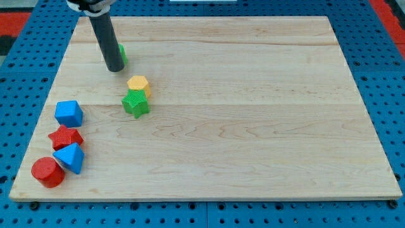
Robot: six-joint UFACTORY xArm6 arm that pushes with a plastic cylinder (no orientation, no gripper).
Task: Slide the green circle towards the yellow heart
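Observation:
A green block (121, 53), mostly hidden behind my rod, lies near the view's top left; only its right edge shows, so I cannot make out its shape. My tip (115, 69) rests on the board just below and left of it, touching or nearly touching it. A yellow block (137, 83), which looks hexagonal, lies below and right of my tip. No heart shape is clearly visible.
A green star (135, 104) sits directly below the yellow block, touching it. At the view's left edge stand a blue block (68, 113), a red star (65, 137), a blue triangle (69, 157) and a red circle (47, 172). The wooden board (253, 126) lies on a blue pegboard.

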